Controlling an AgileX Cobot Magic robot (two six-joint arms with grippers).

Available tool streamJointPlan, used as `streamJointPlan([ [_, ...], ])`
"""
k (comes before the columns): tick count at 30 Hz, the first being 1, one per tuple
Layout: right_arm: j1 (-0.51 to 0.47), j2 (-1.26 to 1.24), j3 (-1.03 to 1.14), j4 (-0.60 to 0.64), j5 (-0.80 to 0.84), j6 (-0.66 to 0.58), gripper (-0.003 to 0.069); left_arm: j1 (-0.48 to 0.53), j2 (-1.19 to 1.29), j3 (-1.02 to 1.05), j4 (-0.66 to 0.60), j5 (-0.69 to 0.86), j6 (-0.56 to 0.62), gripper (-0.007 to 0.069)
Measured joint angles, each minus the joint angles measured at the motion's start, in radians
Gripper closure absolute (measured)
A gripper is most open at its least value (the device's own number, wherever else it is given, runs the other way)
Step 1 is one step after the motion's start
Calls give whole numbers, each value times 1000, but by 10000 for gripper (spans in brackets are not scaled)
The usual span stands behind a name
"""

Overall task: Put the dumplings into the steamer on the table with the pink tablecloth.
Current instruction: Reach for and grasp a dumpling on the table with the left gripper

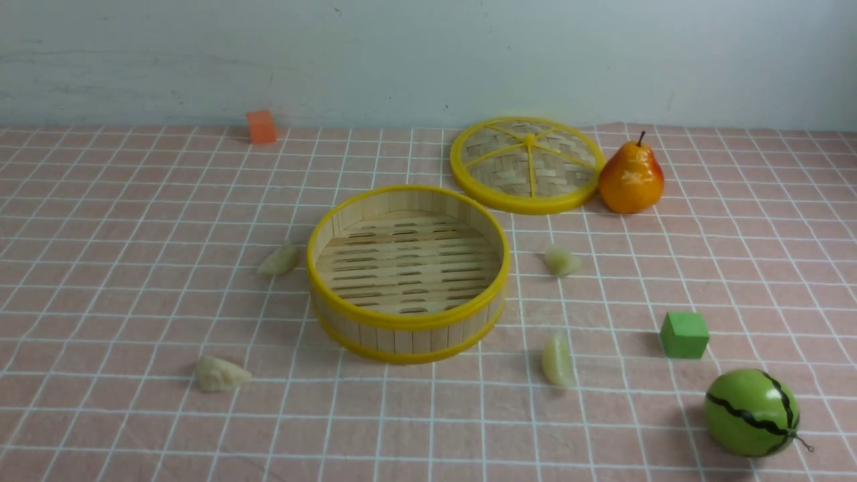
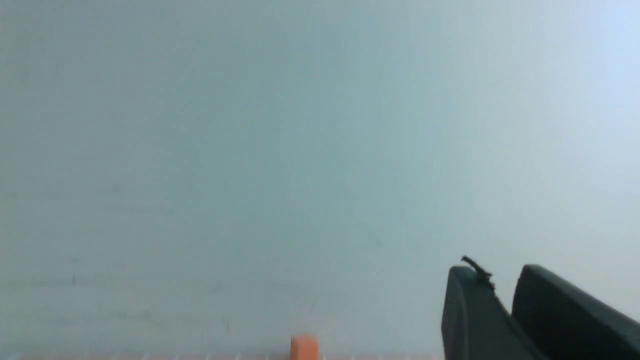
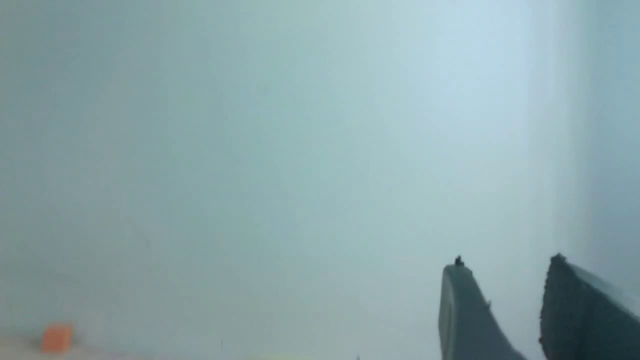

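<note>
The steamer (image 1: 408,338), a round bamboo basket with yellow rims, stands empty in the middle of the table's pink tablecloth (image 1: 134,268). Several pale dumplings lie around it on the cloth: one at its left (image 1: 279,259), one at its right (image 1: 561,260), one front right (image 1: 558,360), one front left (image 1: 219,374). Neither arm shows in the front view. My left gripper (image 2: 497,275) faces the pale wall, jaws slightly apart with nothing between them. My right gripper (image 3: 507,265) also faces the wall, open wider and empty.
A flat woven lid (image 1: 527,164) lies behind the steamer, with a pear (image 1: 631,178) beside it. A green cube (image 1: 684,334) and a toy watermelon (image 1: 751,412) sit front right. An orange cube (image 1: 261,126) stands by the back wall.
</note>
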Motion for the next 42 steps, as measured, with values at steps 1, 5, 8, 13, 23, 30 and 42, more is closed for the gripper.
streamJointPlan([
  [1,0,0,0,0,-8,0,420,0,0,0,0,0,-5,496],
  [5,0,0,0,10,-58,73,424,0,0,-6,0,-138,-228,495],
  [8,0,21,-30,11,-47,123,455,0,7,-77,18,-70,-333,501],
  [13,0,185,-224,11,51,156,624,0,198,-375,106,154,-383,582],
  [23,25,700,-509,-20,624,123,666,-2,888,-756,134,527,-449,638],
  [30,125,1025,-625,33,973,67,662,-56,1235,-955,70,951,-343,638],
  [42,241,1299,-795,299,1111,-304,661,-66,1823,-1532,-163,1212,-40,610],
])
